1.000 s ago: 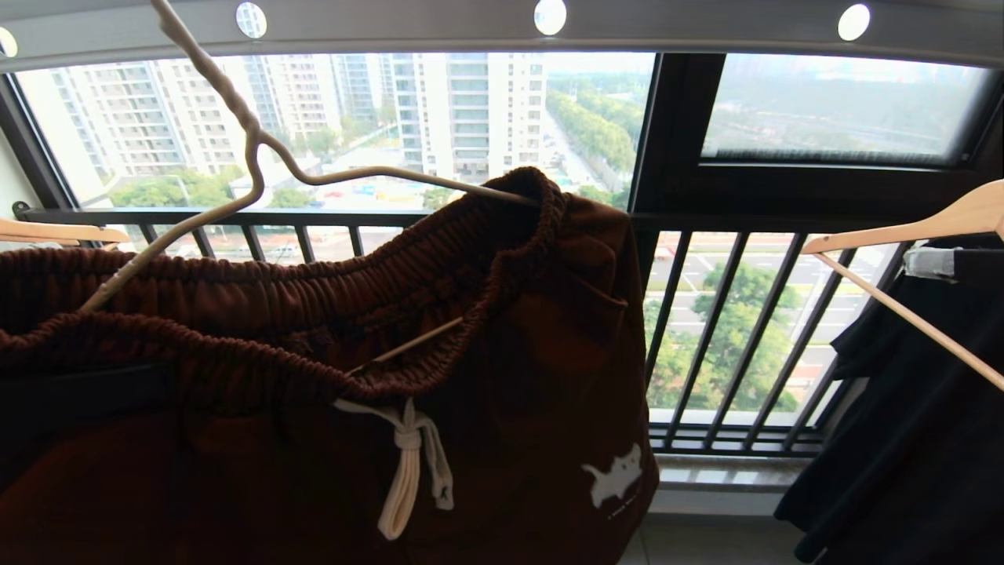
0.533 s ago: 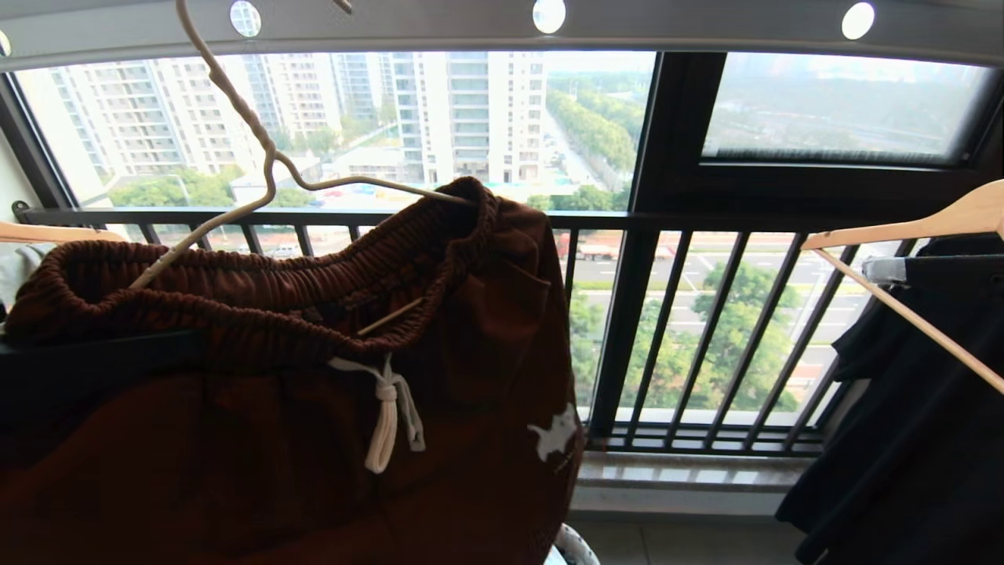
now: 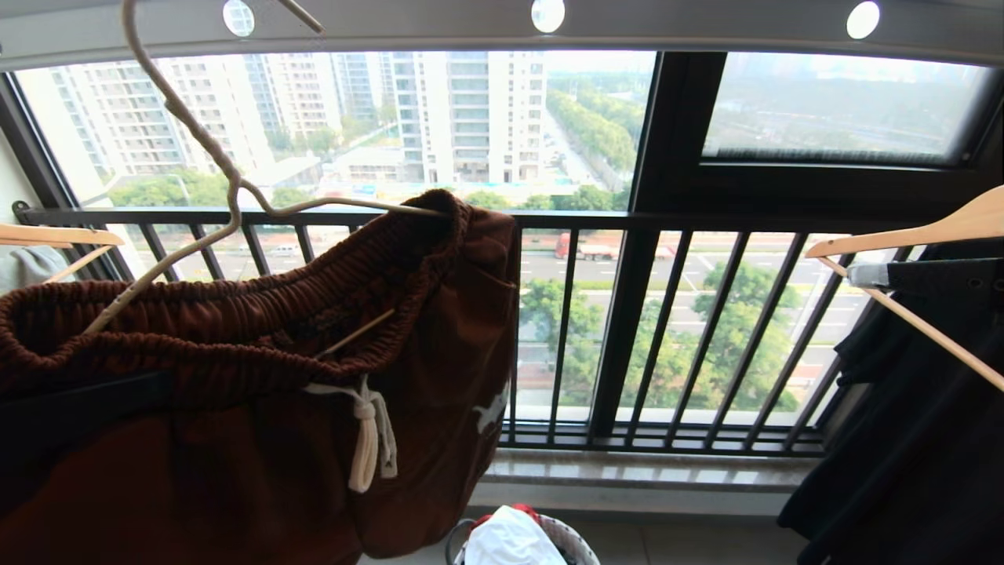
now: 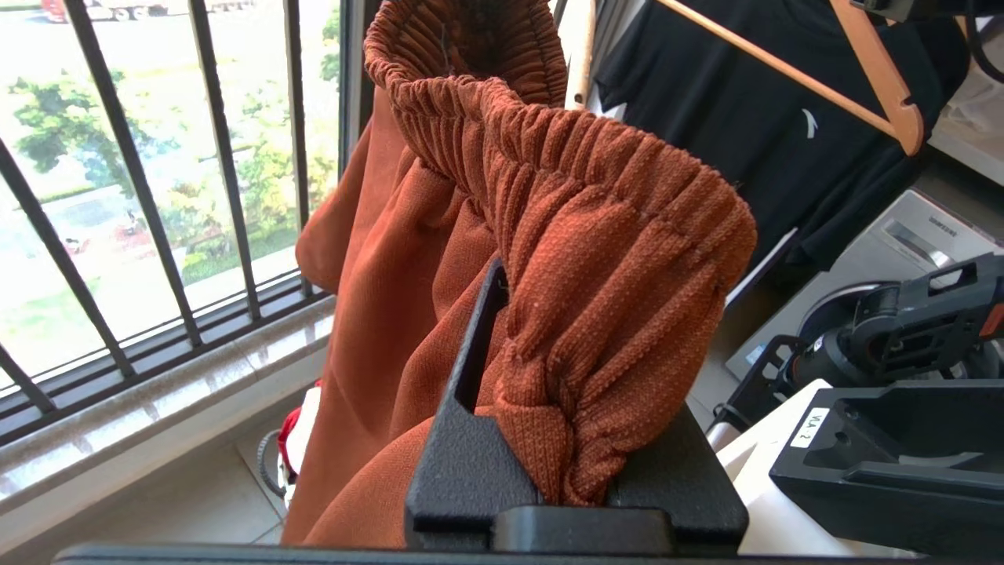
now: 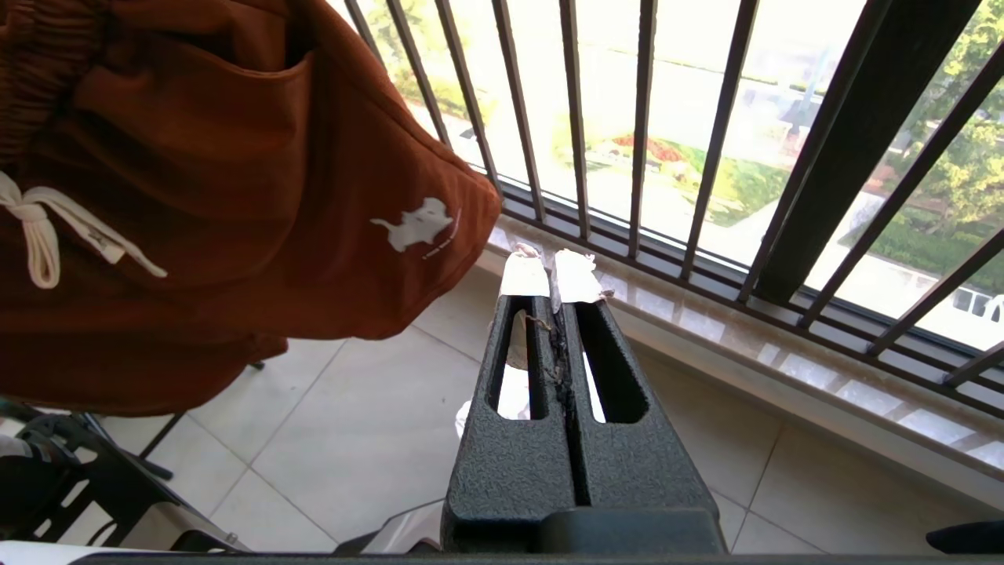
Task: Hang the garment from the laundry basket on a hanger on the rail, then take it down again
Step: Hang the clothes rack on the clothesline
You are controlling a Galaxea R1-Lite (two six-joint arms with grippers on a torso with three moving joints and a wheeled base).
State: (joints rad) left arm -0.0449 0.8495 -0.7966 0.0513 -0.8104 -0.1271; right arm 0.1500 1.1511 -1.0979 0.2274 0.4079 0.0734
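Your shorts (image 3: 259,408) are threaded on the cream wire hanger (image 3: 196,165), whose 1 long neck runs up to the grey rail (image 3: 439,23); its hook tip shows against the rail, but you cannot tell from here whether it is seated over it or in a hole. Compared with a second ago, the shorts sit further left and lower below the rail, the white print has swung nearly edge-on, and the laundry basket (image 3: 576,549), hidden before, now shows on the floor well below the rail. That suggests the garment is being carried along or settled, so treat the hanging step as unfinished until the hook is confirmed.

Your left gripper (image 4: 549,439) is clenched on a bunched fold of the ribbed waistband, bearing that end of the shorts. Your right gripper (image 5: 551,275) is pressed closed on nothing, low beside the shorts' printed leg near the black railing (image 3: 627,329). A wooden hanger (image 3: 902,235) with a black garment (image 3: 902,439) hangs further right along the rail.
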